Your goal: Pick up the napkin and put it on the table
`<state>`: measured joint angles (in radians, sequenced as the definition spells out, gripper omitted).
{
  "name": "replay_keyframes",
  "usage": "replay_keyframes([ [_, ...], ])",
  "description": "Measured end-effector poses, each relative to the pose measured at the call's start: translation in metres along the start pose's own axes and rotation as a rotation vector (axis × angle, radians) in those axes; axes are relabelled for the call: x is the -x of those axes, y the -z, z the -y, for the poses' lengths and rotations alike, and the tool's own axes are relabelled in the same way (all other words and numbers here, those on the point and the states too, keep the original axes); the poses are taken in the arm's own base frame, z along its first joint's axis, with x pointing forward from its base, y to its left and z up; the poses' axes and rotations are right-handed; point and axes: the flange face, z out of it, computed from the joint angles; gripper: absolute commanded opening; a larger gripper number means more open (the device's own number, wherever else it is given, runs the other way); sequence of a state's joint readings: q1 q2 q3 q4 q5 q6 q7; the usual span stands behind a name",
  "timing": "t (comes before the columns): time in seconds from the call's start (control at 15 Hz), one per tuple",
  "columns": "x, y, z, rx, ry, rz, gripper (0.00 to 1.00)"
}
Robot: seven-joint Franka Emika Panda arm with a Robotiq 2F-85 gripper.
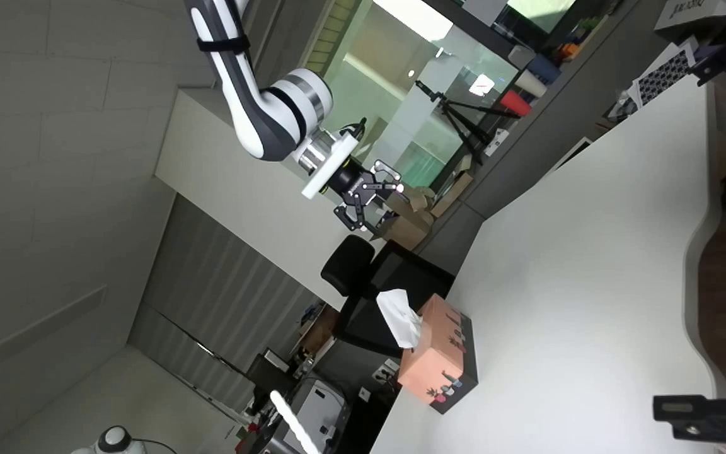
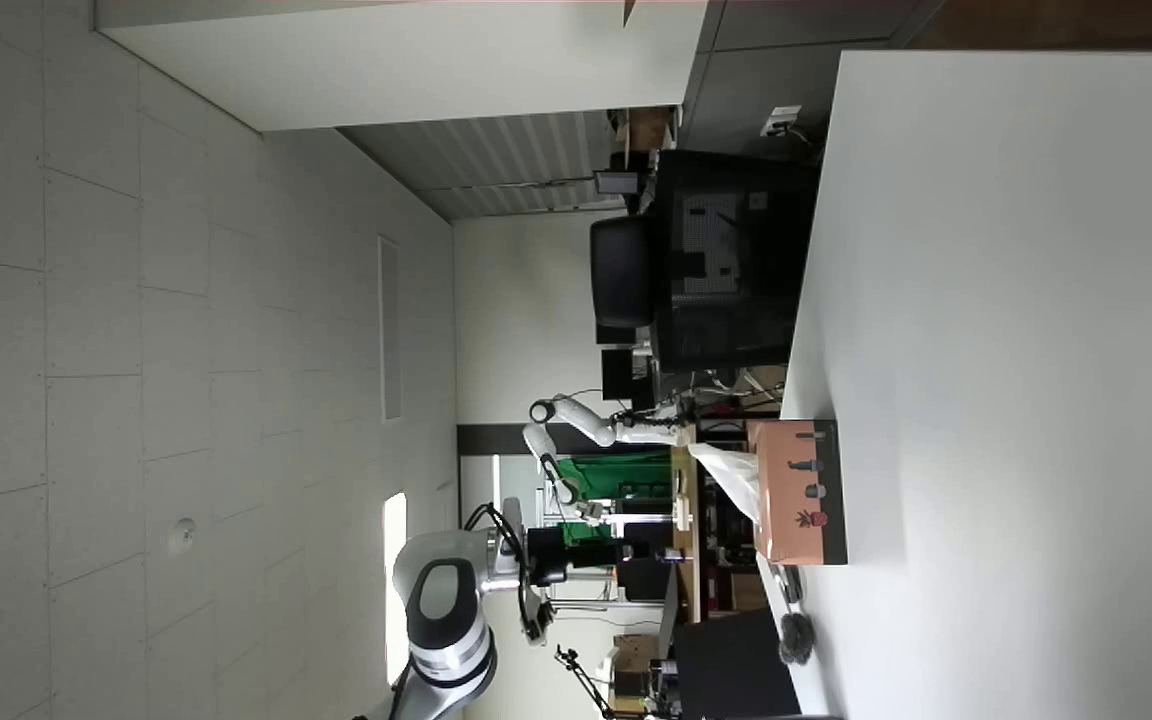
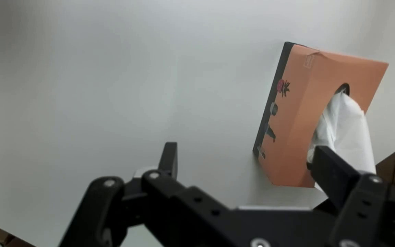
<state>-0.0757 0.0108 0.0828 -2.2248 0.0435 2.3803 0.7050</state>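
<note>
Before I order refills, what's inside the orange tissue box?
A white napkin sticks out through the top of the orange tissue box. The box covers everything deeper, so whether more napkins remain cannot be seen.

I find the worktop (image 1: pixel 590 277) white, one edge curved; I note an orange tissue box (image 2: pixel 781 500) standing directly on it, dark base down, near an edge.
</note>
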Motion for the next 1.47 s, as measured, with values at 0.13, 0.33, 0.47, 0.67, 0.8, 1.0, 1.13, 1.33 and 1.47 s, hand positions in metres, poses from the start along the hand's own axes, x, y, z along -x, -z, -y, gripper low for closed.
replay_keyframes([
  [0.13,-0.017,-0.012,0.002,0.002,-0.093,0.007,1.0],
  [0.33,-0.055,-0.036,0.015,-0.021,-0.228,-0.005,1.0],
  [0.47,-0.083,-0.057,0.024,-0.032,-0.321,-0.012,1.0],
  [0.67,-0.126,-0.089,0.031,-0.039,-0.461,-0.009,1.0],
  [0.8,-0.151,-0.105,0.032,-0.04,-0.551,0.007,1.0],
  [1.0,-0.176,-0.117,0.045,-0.042,-0.682,0.049,1.0],
  [1.13,-0.179,-0.118,0.064,-0.042,-0.767,0.094,1.0],
  [1.33,-0.162,-0.115,0.104,-0.085,-0.817,0.212,1.0],
  [1.47,-0.153,-0.114,0.117,-0.097,-0.814,0.233,1.0],
])
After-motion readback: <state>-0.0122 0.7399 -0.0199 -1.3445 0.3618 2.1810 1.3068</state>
